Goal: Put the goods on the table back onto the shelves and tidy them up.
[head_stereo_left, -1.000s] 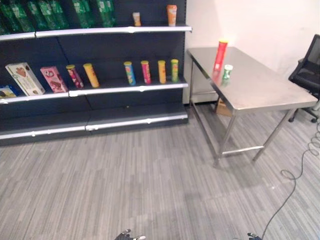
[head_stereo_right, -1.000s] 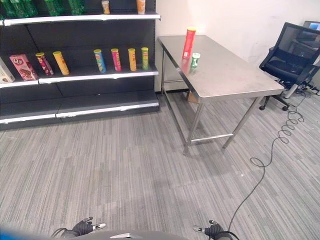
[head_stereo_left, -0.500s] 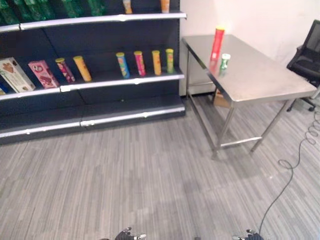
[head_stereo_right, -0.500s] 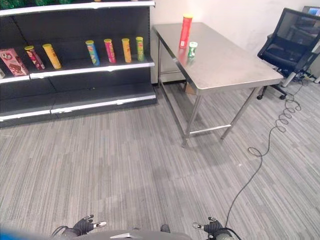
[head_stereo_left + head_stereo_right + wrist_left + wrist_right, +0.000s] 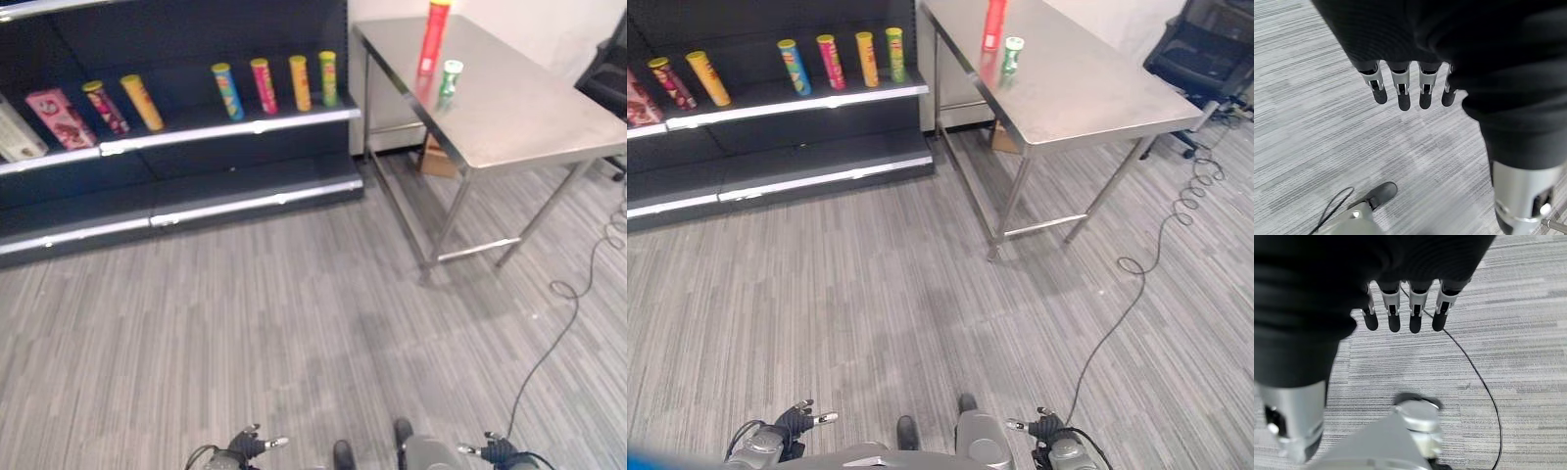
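Grey striped carpet [image 5: 294,333] covered the room, with dark shelves [image 5: 176,137] at eleven o'clock and a steel desk [image 5: 529,117] at one o'clock, against a white wall. A black office chair [image 5: 1205,49] stood past the desk's far right end.

On the desk, near its far left corner, stood a tall red can [image 5: 434,37] and, just beside it toward four o'clock, a short green can [image 5: 450,77]; the two were apart, not touching. Under the desk, by the wall, sat a brown box [image 5: 438,157].

On the middle shelf four tall cans stood in a row, well apart from the desk's goods: blue [image 5: 225,91], pink [image 5: 263,85], orange [image 5: 299,82] and green [image 5: 327,78]. Further toward nine o'clock two more cans leaned, a yellow one [image 5: 142,102] and a dark pink one [image 5: 103,107], then a pink box [image 5: 59,117].

The left hand [image 5: 243,448] hung low at seven o'clock, over the carpet, its fingers [image 5: 1399,90] straight and released, grasping nothing. The right hand [image 5: 495,450] hung low at five o'clock, its fingers [image 5: 1415,313] likewise straight and released, empty, above the carpet. Both hands were far from the desk and the shelves.
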Robot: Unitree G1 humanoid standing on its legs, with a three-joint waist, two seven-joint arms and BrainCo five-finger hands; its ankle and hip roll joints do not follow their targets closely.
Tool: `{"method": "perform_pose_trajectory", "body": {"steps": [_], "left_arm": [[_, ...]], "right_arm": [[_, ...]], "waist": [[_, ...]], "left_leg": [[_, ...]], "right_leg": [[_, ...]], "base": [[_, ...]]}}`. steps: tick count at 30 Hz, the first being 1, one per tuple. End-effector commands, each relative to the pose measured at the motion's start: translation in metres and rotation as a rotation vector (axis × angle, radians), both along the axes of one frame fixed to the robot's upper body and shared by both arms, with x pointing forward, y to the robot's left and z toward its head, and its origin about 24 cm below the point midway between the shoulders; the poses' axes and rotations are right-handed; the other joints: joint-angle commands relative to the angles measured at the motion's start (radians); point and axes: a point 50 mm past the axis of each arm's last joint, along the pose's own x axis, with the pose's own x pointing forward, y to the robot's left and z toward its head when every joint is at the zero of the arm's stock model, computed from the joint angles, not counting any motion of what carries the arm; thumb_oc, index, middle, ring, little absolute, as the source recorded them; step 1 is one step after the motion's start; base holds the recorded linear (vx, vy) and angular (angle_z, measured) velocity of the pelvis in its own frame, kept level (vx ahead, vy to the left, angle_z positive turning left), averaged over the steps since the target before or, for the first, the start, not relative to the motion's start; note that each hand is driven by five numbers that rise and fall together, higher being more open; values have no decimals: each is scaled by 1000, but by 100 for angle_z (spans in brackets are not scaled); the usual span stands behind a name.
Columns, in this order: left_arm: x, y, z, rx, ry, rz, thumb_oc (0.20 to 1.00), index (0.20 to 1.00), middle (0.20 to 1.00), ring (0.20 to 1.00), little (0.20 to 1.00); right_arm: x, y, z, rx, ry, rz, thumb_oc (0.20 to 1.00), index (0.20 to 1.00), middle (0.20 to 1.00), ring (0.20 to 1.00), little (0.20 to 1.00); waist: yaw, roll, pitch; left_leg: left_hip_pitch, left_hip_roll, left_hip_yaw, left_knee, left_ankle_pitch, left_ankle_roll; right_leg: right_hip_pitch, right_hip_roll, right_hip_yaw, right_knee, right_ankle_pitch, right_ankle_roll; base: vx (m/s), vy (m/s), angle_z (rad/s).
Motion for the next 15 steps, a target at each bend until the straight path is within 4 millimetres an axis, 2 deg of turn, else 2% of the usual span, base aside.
{"method": "perform_pose_trajectory", "body": {"steps": [1, 3, 4, 7, 9, 10, 11, 12, 13, 14, 15], "left_arm": [[9, 10, 6, 30, -44, 4, 1000, 1000, 1000, 1000, 1000], [11, 9, 7, 23, -55, 9, 1000, 1000, 1000, 1000, 1000], [10, 7, 6, 11, -60, 23, 1000, 1000, 1000, 1000, 1000], [8, 1, 4, -5, -55, 19, 1000, 1000, 1000, 1000, 1000], [7, -1, 3, -17, -53, 28, 1000, 1000, 1000, 1000, 1000], [7, -4, 3, -26, -56, 34, 1000, 1000, 1000, 1000, 1000], [7, -4, 3, -26, -56, 34, 1000, 1000, 1000, 1000, 1000], [9, -7, 3, -38, -66, 34, 1000, 1000, 1000, 1000, 1000], [8, -8, 3, -44, -66, 38, 1000, 1000, 1000, 1000, 1000], [8, -7, 3, -48, -68, 47, 1000, 1000, 1000, 1000, 1000], [8, -7, 3, -47, -68, 47, 1000, 1000, 1000, 1000, 1000]], "right_arm": [[8, -15, 7, -40, -30, -4, 1000, 1000, 1000, 1000, 1000], [4, -14, 5, -36, -18, -3, 1000, 1000, 1000, 1000, 1000], [-2, -13, 4, -34, -2, 3, 1000, 1000, 1000, 1000, 1000], [-15, -17, 2, -44, 35, 5, 1000, 1000, 1000, 1000, 1000], [-17, -19, 2, -47, 38, 7, 1000, 1000, 1000, 1000, 1000], [-18, -22, 2, -53, 40, 1, 1000, 1000, 1000, 1000, 1000], [-18, -21, 2, -52, 40, 1, 1000, 1000, 1000, 1000, 1000], [-18, -25, 4, -58, 30, -8, 1000, 1000, 1000, 1000, 1000], [-18, -26, 4, -57, 29, -6, 1000, 1000, 1000, 1000, 1000], [-18, -27, 5, -61, 28, -4, 1000, 1000, 1000, 1000, 1000], [-18, -27, 5, -61, 28, -4, 1000, 1000, 1000, 1000, 1000]], "waist": [[-25, 0, 0], [-34, -9, -5], [-40, -10, -14], [-44, -8, -56], [-48, -1, -68], [-47, 9, -71], [-48, 6, -73], [-52, 15, -85], [-53, 18, -85], [-51, 14, -82], [-53, 11, -85]], "left_leg": [[93, -7, -149, 55, -163, -45], [137, -13, -154, 53, -190, -52], [185, -6, -156, 42, -208, -64], [214, 11, -172, 46, -234, -75], [205, 34, -174, 100, -206, -100], [195, 48, -175, 145, -173, -119], [191, 45, -177, 145, -171, -118], [164, 73, -160, 250, -94, -167], [145, 89, -142, 335, -48, -194], [107, 102, -128, 449, 2, -208], [104, 100, -129, 448, 5, -207]], "right_leg": [[-46, 32, -26, 12, 74, 30], [-70, 30, -103, -71, 89, 45], [-69, 22, -191, -90, 96, 49], [-16, 30, -213, -99, 109, 22], [0, 44, -212, -73, 105, 6], [15, 52, -216, -63, 95, -4], [12, 49, -216, -63, 96, -4], [52, 59, -226, -58, 66, -28], [83, 68, -229, -58, 47, -46], [114, 75, -225, -59, 27, -65], [112, 72, -226, -59, 27, -64]], "base": [[228, -41, 26], [368, -92, 10], [468, -146, 4], [435, -180, 45], [359, -182, 60], [185, -98, 41], [321, -178, 39], [328, -188, 20], [461, -276, 17], [234, -152, 4], [282, -232, 3]]}}
